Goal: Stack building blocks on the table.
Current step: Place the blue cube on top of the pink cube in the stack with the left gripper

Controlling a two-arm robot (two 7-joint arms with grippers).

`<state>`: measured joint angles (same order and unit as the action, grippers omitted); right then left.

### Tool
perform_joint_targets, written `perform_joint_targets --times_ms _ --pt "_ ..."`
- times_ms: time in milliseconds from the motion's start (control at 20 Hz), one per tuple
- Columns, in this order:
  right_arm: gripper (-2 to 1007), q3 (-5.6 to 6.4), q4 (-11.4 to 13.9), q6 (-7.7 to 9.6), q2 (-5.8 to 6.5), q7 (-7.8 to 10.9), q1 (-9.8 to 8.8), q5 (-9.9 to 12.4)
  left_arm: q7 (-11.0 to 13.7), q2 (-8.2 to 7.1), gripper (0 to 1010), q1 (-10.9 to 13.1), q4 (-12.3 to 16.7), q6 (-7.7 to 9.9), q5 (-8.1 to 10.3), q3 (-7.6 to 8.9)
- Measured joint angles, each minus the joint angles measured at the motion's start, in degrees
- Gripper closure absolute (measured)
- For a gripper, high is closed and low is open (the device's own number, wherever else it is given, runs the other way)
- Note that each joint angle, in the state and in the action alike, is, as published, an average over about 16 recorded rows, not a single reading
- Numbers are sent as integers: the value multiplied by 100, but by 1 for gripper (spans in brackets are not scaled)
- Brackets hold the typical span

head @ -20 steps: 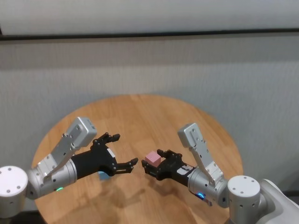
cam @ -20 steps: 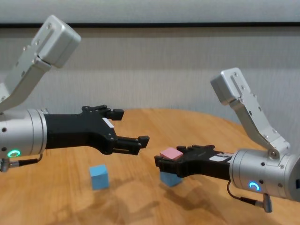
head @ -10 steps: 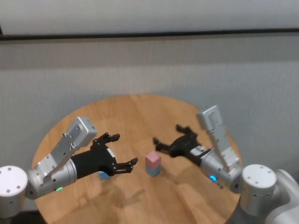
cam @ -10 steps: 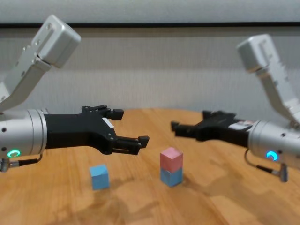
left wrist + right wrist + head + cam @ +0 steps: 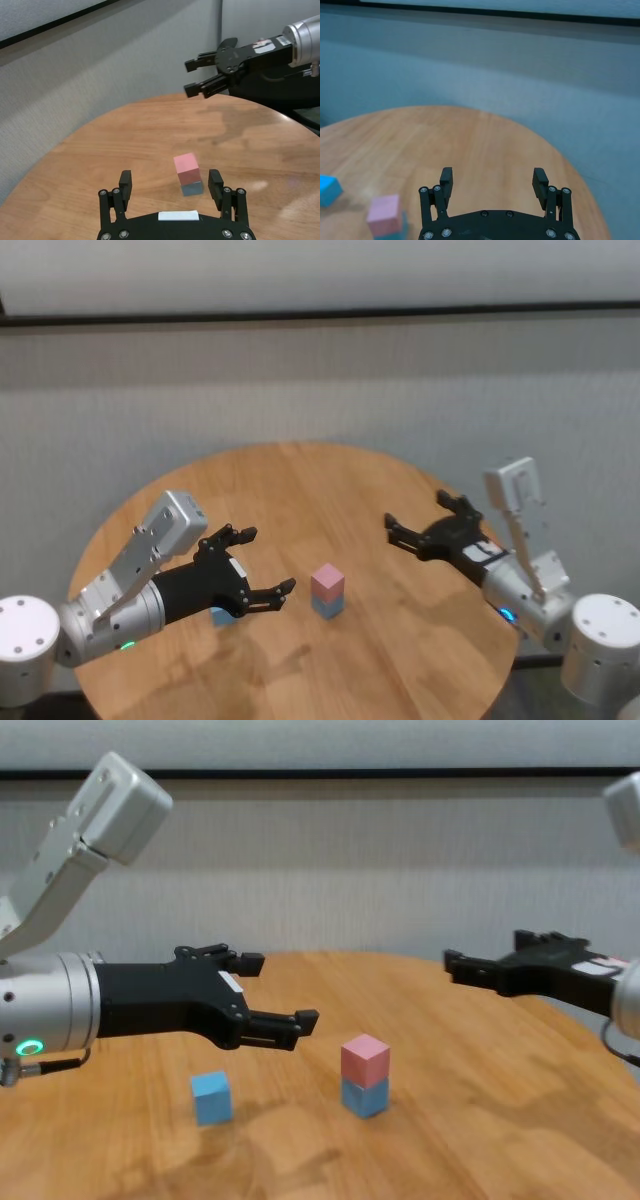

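Note:
A pink block sits stacked on a light blue block near the middle of the round wooden table. In the chest view the pink block rests squarely on the blue one, touched by no gripper. A second light blue block lies alone to the left, below my left gripper, which hovers open and empty. My right gripper hangs open and empty above the table, to the right of the stack. The left wrist view shows the stack ahead of the open fingers.
A grey wall stands close behind the table's far rim. The table's round edge curves away past the right gripper. Bare wood lies to the right of the stack.
My right gripper has opened, left the pink block on the blue one, and drawn back up and to the right. The left arm has not moved.

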<state>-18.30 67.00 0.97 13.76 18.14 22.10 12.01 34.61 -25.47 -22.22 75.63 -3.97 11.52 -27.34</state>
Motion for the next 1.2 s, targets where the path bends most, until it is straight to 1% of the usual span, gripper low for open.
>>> perform_joint_targets --times_ms 150,300,450,700,950,1050,1200 --pt "1 94 62 -19 72 -43 -78 -13 0 0 7 0 0 0 0 0" --pt "1 157 100 -32 123 -66 -138 -27 2 -7 7 4 1 0 7 6" --pt "1 187 113 -41 151 -74 -172 -39 21 -46 7 17 -6 -3 45 38" --pt "1 191 112 -42 159 -75 -182 -50 118 -194 7 30 -118 -37 204 156" --pt "1 185 105 -41 148 -69 -175 -38 283 -362 7 -19 -372 -114 416 282" --pt "1 183 102 -41 145 -67 -172 -33 384 -414 7 -70 -529 -162 509 315" --pt "1 180 98 -40 141 -64 -168 -28 562 -450 7 -185 -823 -254 632 323"
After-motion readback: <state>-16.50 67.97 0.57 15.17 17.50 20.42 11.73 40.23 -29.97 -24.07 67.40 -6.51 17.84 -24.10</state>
